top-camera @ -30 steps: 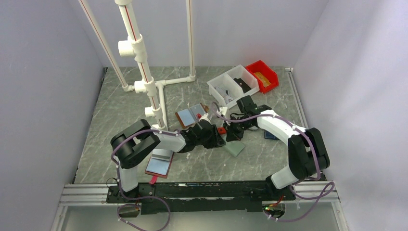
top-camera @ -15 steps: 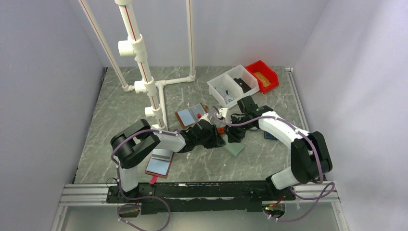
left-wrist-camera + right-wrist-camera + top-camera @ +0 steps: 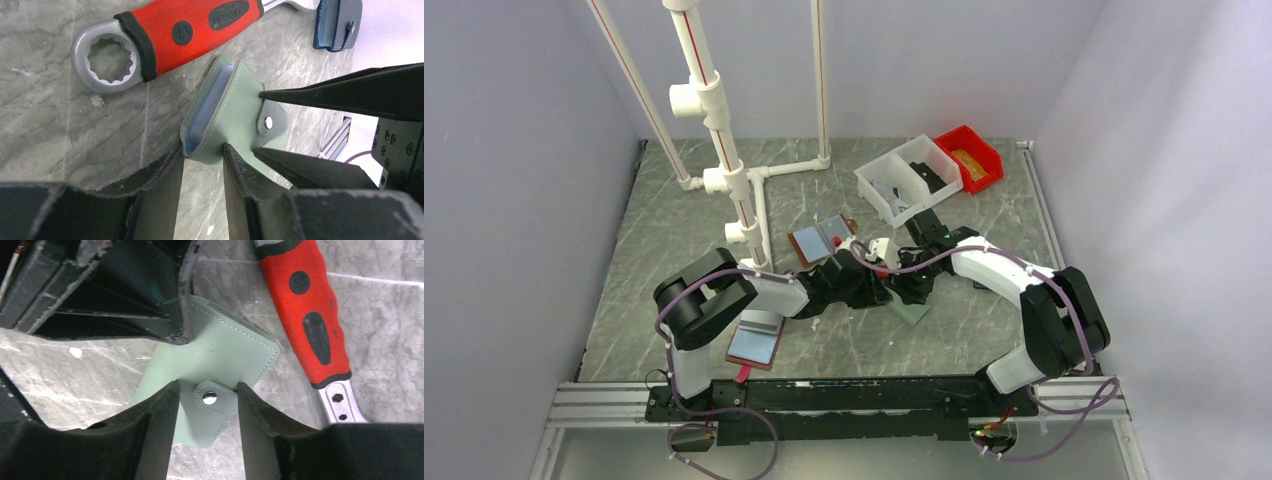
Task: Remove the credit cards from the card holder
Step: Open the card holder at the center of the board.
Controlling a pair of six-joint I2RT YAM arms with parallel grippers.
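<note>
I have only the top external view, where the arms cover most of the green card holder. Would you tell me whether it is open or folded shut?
Observer: Folded shut. In the left wrist view the card holder lies closed, with its snap tab on the upper face.
Operator: Thank you. What is the right gripper doing?
Observer: The right wrist view shows the right gripper open, with one finger on either side of that snap tab.
Operator: And the left one?
Observer: The left gripper appears to pinch one corner of the card holder between its fingers.
</note>
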